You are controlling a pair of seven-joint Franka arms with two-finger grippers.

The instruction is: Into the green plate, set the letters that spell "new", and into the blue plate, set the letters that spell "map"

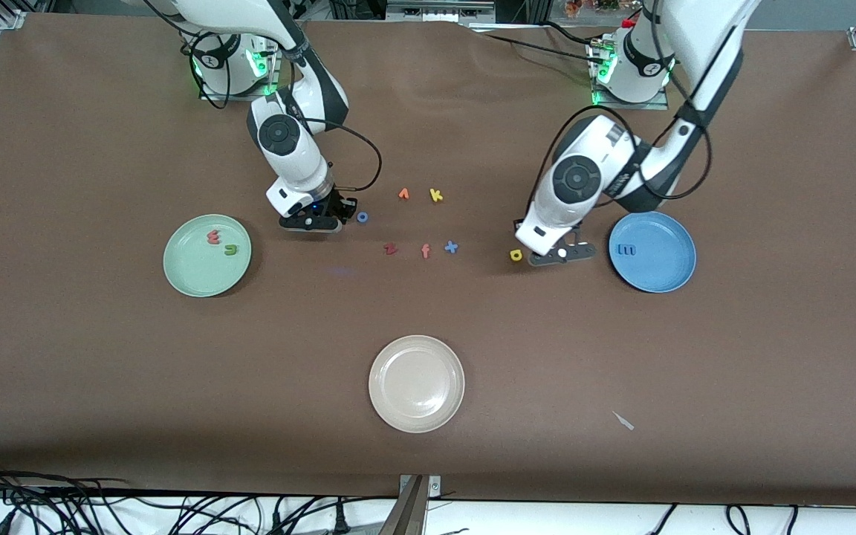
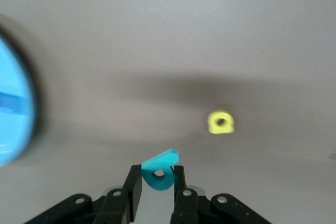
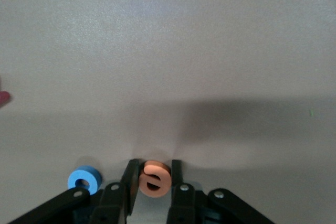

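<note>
While each tool clamps a letter, the brown table (image 1: 101,357) holds three plates.

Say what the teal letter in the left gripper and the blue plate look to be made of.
Teal p: probably soft foam, matte; its thick, blunt-edged slab takes no shine between the left gripper fingers.
Blue plate: likely hard plastic, smooth with a satin finish, judging by the even colour and soft sheen along the rim.
</note>
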